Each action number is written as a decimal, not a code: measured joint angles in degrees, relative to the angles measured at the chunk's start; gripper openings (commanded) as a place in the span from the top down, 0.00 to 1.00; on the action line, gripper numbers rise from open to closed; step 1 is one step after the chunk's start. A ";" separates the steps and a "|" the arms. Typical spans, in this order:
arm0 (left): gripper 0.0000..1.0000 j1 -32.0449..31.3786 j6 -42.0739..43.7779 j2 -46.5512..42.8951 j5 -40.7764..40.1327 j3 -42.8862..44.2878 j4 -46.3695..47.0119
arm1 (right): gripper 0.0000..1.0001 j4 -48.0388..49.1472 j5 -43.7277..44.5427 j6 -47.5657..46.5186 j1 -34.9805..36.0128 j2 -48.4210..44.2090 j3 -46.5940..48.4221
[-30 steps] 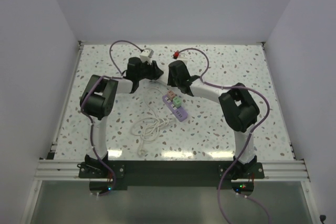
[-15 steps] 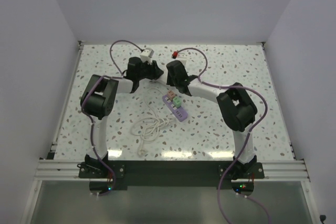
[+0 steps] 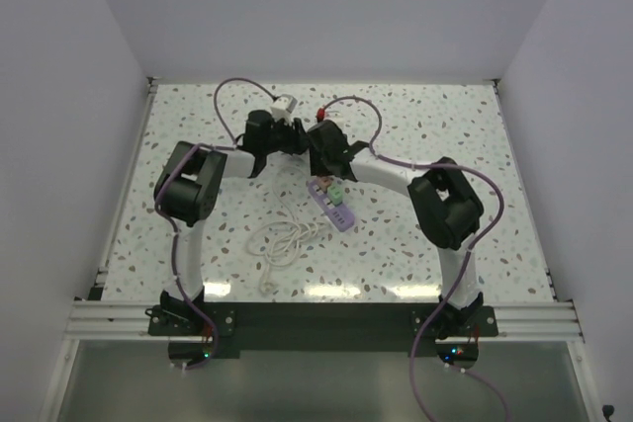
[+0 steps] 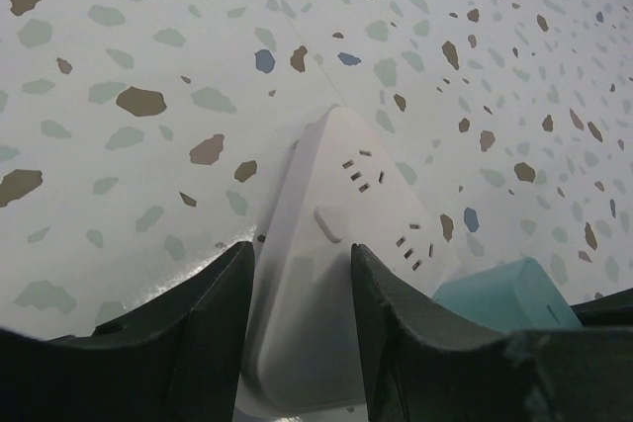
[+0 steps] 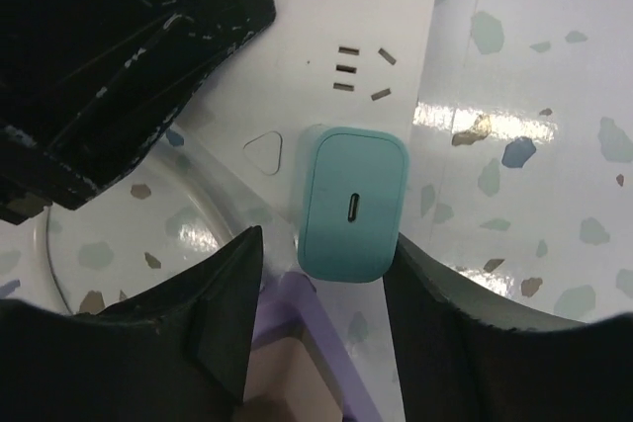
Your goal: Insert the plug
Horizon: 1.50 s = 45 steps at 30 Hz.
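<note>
Around my work lay a speckled terrazzo table (image 4: 119,66), glossy enough to throw back the lights. Plain white walls (image 3: 59,96) closed it in on 3 sides. A loose white cord (image 3: 285,236) coiled on the table near my bases, and my own purple cables (image 3: 232,86) arched over the far half. The 2 wrists met over the middle, so from above they hid much of the power strip (image 4: 326,274). In the right wrist view, the black bulk of my left pincer (image 4: 302,264) filled the upper left corner, close beside the plug (image 5: 351,207).

The strip lay flat on the table with the plug standing on its face, next to an empty group of slots. The prongs were hidden, so I could not tell how deep it sat.

My right pincer (image 5: 326,244) stood apart, 1 finger on each side of the plug, with white strip showing in the gap on 1 side. My left pincer straddled the strip's rounded end. Its fingers ran along both edges, and I could not tell whether they pressed it.

The strip was smooth white plastic. The plug was a matte teal block with rounded corners and 1 small oval port on top.
</note>
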 measured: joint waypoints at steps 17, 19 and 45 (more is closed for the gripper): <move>0.22 -1.86 0.20 -7.56 -0.44 -6.03 -1.95 | 0.01 -11.30 1.88 -8.41 -1.11 -20.24 -1.77; 0.11 -1.86 0.13 -10.62 -1.40 -7.17 -2.01 | 0.01 -10.73 1.90 -9.09 -2.80 -26.03 -3.89; 0.00 1.27 0.61 -60.15 -37.79 -19.45 -30.73 | 0.01 -3.96 1.40 -11.04 -23.19 -54.40 -31.69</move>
